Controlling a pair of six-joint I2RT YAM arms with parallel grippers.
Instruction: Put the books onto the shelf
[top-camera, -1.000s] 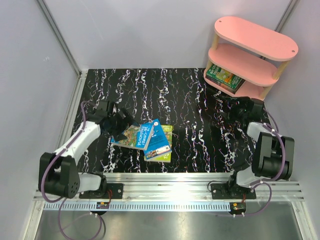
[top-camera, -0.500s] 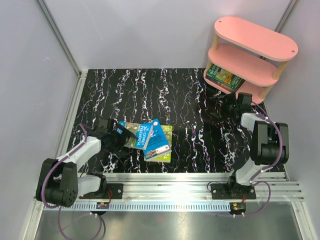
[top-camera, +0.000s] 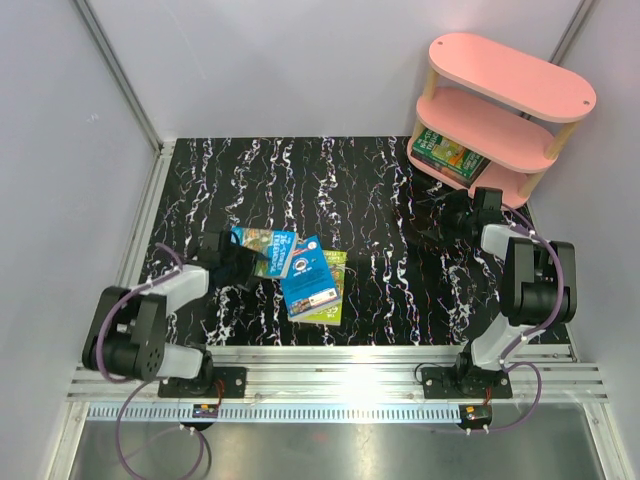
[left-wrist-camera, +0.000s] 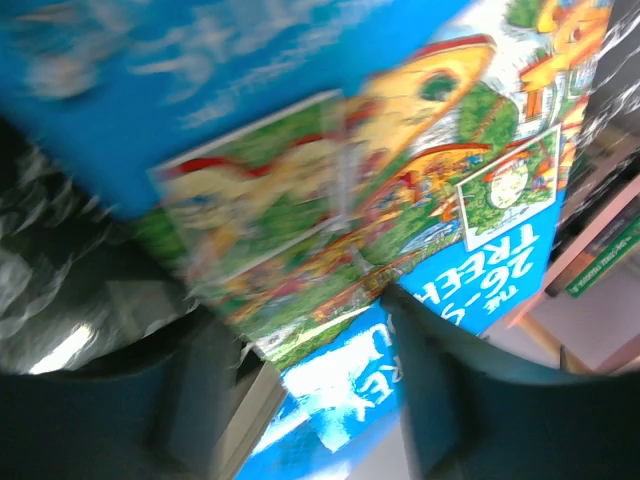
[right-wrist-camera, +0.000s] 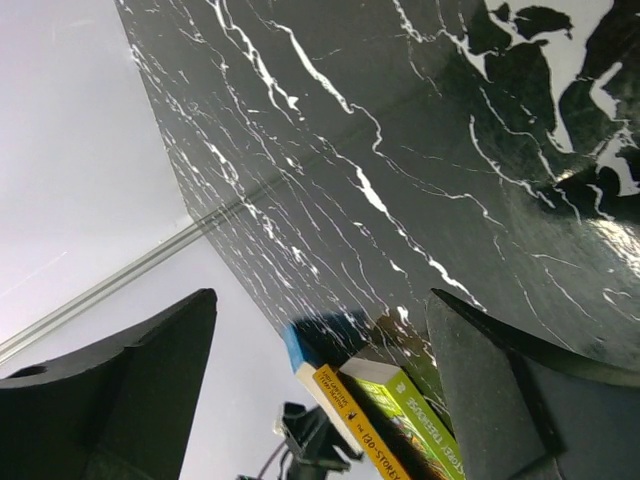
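Left gripper (top-camera: 238, 262), centre-left, is closing on a blue book's edge. Right gripper (top-camera: 440, 215) is spread wide and holding nothing, just below the pink shelf (top-camera: 510, 85) at upper right. Shelved books (top-camera: 450, 155) sit on the bottom tier, and a loose pile (top-camera: 315, 285) lies mid-frame.

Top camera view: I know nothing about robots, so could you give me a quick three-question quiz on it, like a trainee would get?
1. True or false: a book lies on the top board of the shelf.
2. Which tool is at the loose books on the table? A. left B. right
3. Fill in: the shelved books lie on the ____ board.
Key: 1 false; 2 A, the left tool; 3 bottom.
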